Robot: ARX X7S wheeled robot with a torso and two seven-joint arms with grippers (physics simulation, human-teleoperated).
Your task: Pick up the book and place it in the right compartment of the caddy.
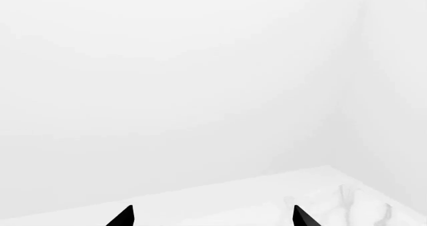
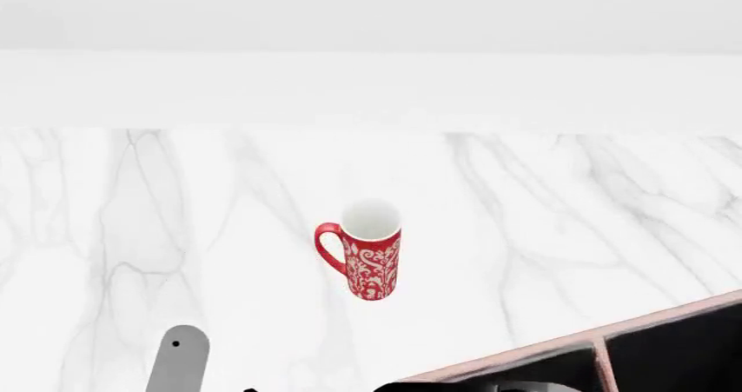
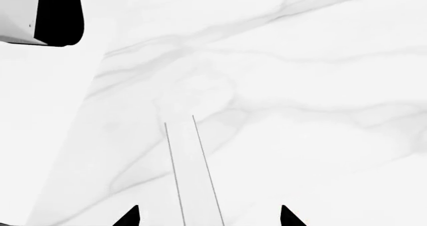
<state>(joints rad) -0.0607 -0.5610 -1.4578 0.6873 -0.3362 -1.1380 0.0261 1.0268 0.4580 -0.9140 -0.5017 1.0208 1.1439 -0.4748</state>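
We see a white marble table (image 2: 557,201) filling most of the head view, with a pale wall band across the top. At the lower right corner of that view sits the caddy (image 2: 649,344), only partly in frame: its reddish-brown rim runs diagonally, a pale divider splits two black sections, and the rest is cut off by the frame edge. Near the centre stands a red patterned mug (image 2: 368,257), upright, handle toward the left, well apart from the caddy. A grey arm link (image 2: 180,362) pokes in at the lower left.

The book shows in the right wrist view, as a white strip with thin dark edges.

The left gripper (image 1: 212,217) shows two black fingertips set wide apart with nothing between them. The right gripper (image 3: 210,217) likewise stands spread and empty over the marble.
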